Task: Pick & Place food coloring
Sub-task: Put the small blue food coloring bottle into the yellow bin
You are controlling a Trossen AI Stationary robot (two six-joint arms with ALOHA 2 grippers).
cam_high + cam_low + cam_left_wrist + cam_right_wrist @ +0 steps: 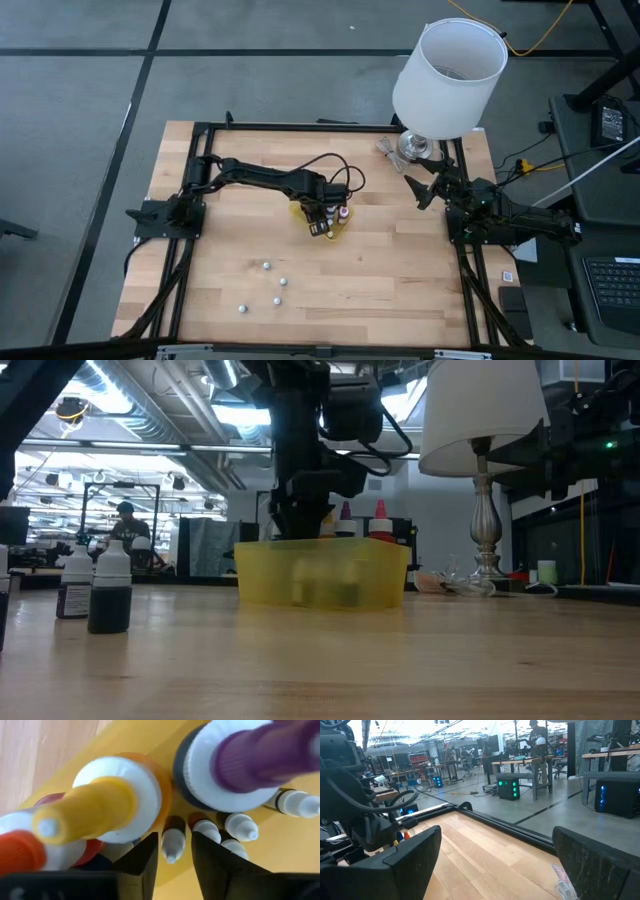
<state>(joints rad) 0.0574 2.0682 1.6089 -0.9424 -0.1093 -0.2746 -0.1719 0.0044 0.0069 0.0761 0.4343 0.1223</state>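
Observation:
My left gripper (322,222) reaches down into the yellow tray (298,211) at mid-table and is partly open around a tiny dark food coloring bottle with a white cap (173,844). Larger bottles with yellow (95,810), purple (250,755) and orange (17,850) caps stand in the tray, and a few tiny bottles (240,826) stand on its floor. Several more tiny bottles (266,266) stand on the table nearer the front; two of them show close in the low view (110,595). My right gripper (422,190) waits open at the table's right side. My left gripper has the tiny bottle's sides (173,832) between its two fingers (145,862), which come from above and point down. The bottle stands along the fingers with its white cap toward the wrist. Whether its base rests on the tray floor is hidden.
A white-shaded lamp (448,75) stands at the table's far right corner, with clear wrapping (388,148) beside its base. A dark frame (200,130) runs along the table's edges. People and benches show in the room behind.

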